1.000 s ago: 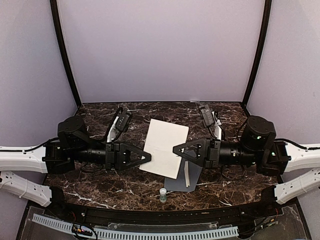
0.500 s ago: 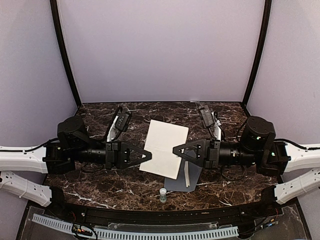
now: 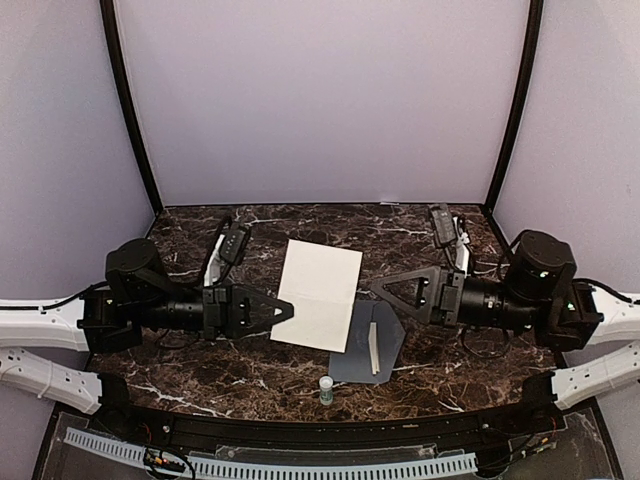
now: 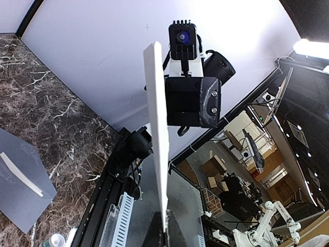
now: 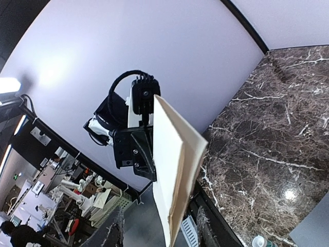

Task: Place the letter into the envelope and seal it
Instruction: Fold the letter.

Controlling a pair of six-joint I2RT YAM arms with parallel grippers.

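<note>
The letter (image 3: 318,293) is a folded white sheet held up off the table. My left gripper (image 3: 285,308) is shut on its left edge. In the left wrist view the letter (image 4: 157,128) stands edge-on, pinched at the gripper (image 4: 167,234). My right gripper (image 3: 380,287) is open and empty, a short way to the right of the letter. In the right wrist view the letter (image 5: 172,170) hangs ahead of the spread fingers (image 5: 115,231). The slate-grey envelope (image 3: 368,350) lies flat on the table below, a white strip on it. It also shows in the left wrist view (image 4: 20,190).
A small glue bottle (image 3: 326,390) stands near the front edge, just in front of the envelope. The dark marble table (image 3: 230,375) is walled by lilac panels behind and at the sides. A white cable tray (image 3: 270,465) runs along the front.
My right gripper has let go of the letter's right edge and drawn back to the right. My left gripper has shifted a little left with the letter, uncovering more of the envelope.
</note>
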